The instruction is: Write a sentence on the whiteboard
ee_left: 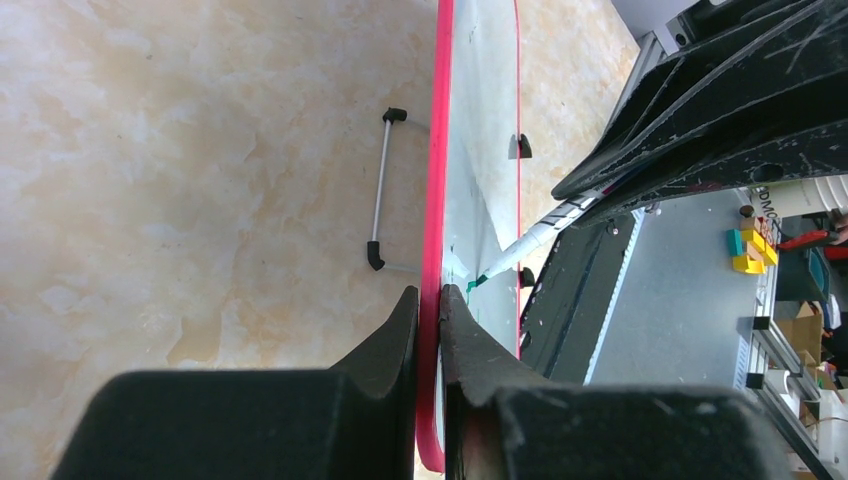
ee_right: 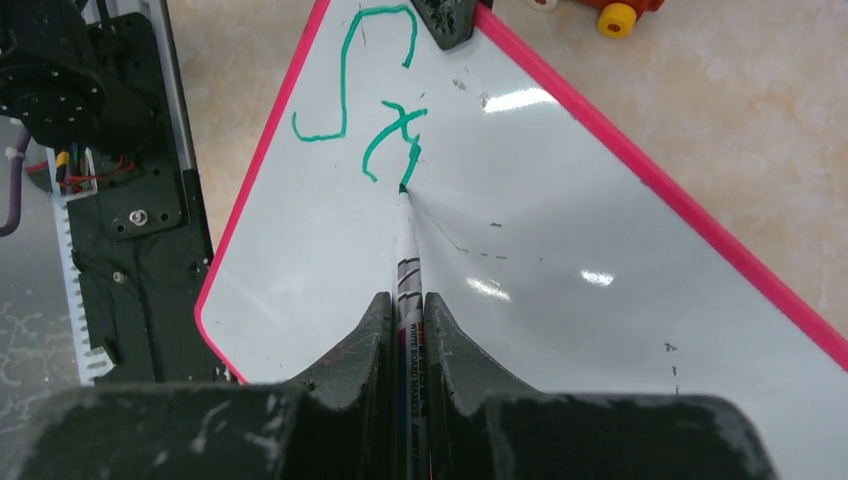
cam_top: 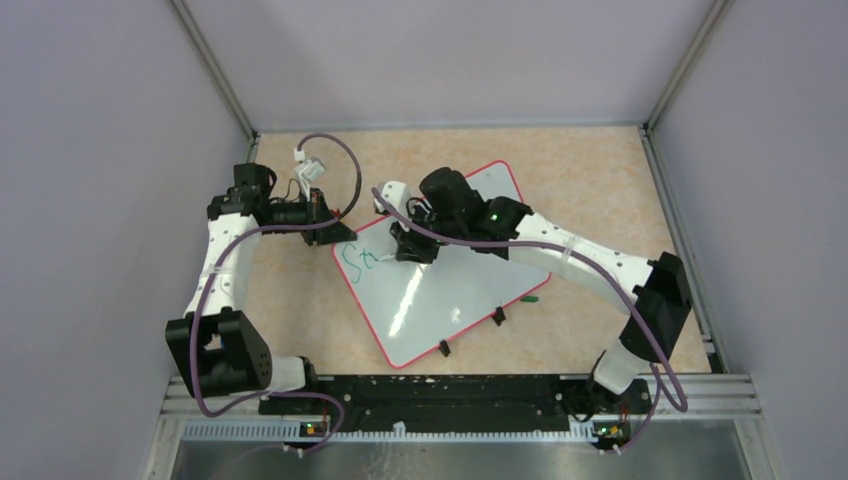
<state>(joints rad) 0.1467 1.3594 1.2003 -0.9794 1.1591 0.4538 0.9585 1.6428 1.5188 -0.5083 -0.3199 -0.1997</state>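
The whiteboard, glossy white with a red-pink rim, lies at an angle on the tan table. My left gripper is shut on its rim at the far left corner, one finger on each face. My right gripper is shut on a white board marker, tip down on the board. The sentence reads as a large green "S", a "t" and a short stroke, and the tip rests at the end of that stroke. The left wrist view shows the marker slanting to the board.
Small black clips sit on the board's near edge, with a small green piece beside it. A thin wire bracket lies on the table left of the rim. The arms' base rail runs along the front, with enclosure walls on the other three sides.
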